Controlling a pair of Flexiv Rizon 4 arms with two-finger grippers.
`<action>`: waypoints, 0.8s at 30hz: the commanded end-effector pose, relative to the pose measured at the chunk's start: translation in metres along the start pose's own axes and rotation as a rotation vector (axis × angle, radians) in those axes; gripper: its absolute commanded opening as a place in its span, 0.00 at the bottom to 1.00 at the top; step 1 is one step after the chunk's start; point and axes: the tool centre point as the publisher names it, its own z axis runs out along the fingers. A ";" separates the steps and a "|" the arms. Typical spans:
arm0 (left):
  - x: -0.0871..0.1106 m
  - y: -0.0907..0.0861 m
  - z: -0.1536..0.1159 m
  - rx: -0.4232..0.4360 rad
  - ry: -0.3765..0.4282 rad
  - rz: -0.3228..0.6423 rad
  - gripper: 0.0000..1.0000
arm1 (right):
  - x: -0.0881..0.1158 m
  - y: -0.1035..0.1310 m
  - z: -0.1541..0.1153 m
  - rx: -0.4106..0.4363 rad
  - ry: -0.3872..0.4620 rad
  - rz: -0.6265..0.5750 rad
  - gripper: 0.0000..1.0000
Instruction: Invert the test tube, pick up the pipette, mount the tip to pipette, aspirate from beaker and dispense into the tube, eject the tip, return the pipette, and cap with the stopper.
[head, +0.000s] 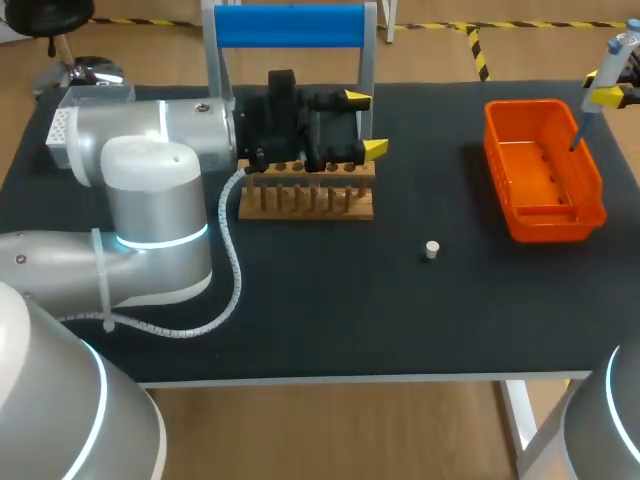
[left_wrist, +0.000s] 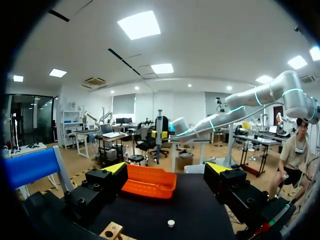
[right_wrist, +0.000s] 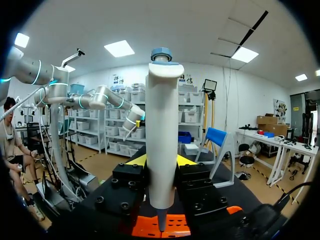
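Big and grey, my left arm (head: 150, 200) fills the near left corner in the head view. Its hand, the left gripper (head: 366, 124), is over the far side of the wooden rack (head: 305, 200). Its two yellow-tipped fingers are spread wide with nothing between them. The rack has a row of dark holes and pegs. Its far edge is hidden under the gripper, and I cannot tell if a tube stands there. Just behind the rack is the blue stand (head: 290, 25). In the left wrist view the left gripper (left_wrist: 166, 169) is spread too. The rack's corner (left_wrist: 112, 231) is under it, and the blue stand (left_wrist: 30, 167) is off to one side.

Near and to the right of the rack, the small white stopper (head: 432, 250) lies alone on the black table (head: 330, 300). In the left wrist view the stopper (left_wrist: 171, 223) is ahead of the fingers, and the orange bin (left_wrist: 150, 189) is farther on.

On the far right, the right gripper (head: 608, 90) pinches the pipette (head: 590, 115) upright. The pipette's thin end hangs over the far right side of the orange bin (head: 545, 225). In the right wrist view the right gripper (right_wrist: 161, 160) squeezes the white pipette (right_wrist: 161, 125) from both sides. The blue cap is on top, and the thin end points down at the orange bin (right_wrist: 175, 225).
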 end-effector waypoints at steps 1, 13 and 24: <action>0.006 -0.002 0.000 -0.012 -0.014 0.002 1.00 | 0.000 0.001 -0.001 0.003 0.002 0.000 0.00; 0.007 -0.003 0.000 -0.020 -0.017 0.001 1.00 | 0.000 0.001 -0.001 0.003 0.002 0.000 0.00; 0.007 -0.003 0.000 -0.020 -0.017 0.001 1.00 | 0.000 0.001 -0.001 0.003 0.002 0.000 0.00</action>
